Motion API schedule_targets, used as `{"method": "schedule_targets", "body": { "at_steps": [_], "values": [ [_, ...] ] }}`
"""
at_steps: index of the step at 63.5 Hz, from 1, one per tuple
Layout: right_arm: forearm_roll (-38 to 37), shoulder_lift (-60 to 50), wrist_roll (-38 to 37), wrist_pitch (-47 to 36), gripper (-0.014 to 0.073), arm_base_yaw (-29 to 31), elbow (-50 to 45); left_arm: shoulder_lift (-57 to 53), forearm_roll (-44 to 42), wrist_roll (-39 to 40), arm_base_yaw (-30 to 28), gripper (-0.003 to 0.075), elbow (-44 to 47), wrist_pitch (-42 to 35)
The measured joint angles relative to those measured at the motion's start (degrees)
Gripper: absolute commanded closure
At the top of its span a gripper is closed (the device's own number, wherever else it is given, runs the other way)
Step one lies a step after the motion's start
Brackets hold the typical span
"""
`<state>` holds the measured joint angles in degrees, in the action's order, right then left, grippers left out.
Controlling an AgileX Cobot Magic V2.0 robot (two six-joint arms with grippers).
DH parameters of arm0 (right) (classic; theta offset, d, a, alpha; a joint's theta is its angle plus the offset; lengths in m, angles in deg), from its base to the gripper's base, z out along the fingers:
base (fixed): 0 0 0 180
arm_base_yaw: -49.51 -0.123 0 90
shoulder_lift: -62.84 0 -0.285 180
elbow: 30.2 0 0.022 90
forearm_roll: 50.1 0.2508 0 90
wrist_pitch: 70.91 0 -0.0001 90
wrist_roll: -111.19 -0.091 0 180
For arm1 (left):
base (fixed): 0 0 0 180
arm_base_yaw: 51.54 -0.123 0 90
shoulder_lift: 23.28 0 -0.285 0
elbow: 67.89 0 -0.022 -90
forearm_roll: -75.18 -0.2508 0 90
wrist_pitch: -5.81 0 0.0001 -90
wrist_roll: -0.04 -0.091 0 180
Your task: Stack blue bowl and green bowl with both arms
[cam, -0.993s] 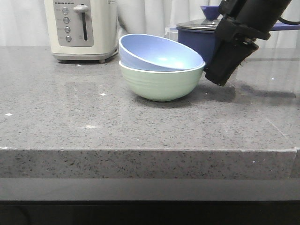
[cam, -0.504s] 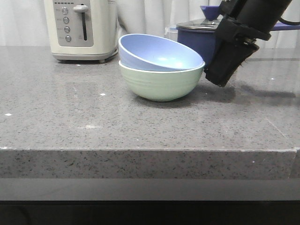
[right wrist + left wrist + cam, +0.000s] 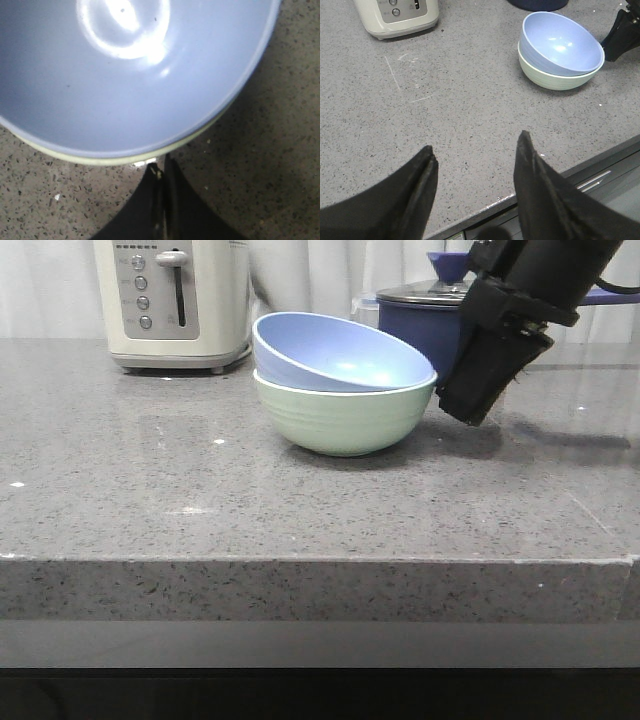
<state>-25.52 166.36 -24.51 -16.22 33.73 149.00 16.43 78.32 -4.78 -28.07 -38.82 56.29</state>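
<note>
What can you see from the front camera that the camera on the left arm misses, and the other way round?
Only the front view shows the lid of the dark blue saucepan behind the bowls and most of the right arm reaching down beside them. Only the left wrist view shows the left gripper with its jaws spread apart over bare counter. Both show the blue bowl sitting tilted inside the green bowl, the cream toaster, the grey speckled counter, and the right gripper beside the bowls.
</note>
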Motion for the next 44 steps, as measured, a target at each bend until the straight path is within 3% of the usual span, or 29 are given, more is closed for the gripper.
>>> {"method": "schedule_targets", "body": {
  "at_steps": [21,44],
  "values": [
    [0.0,-1.0,-2.3,2.7,0.0657,0.0,0.1,0.0,0.0,0.0,0.0,0.0365,0.1,-0.7],
    [-0.4,-20.0,-20.1,1.0,0.0648,0.0,-5.1,0.0,0.0,0.0,0.0,0.0365,0.1,-1.1]
  ]
}}
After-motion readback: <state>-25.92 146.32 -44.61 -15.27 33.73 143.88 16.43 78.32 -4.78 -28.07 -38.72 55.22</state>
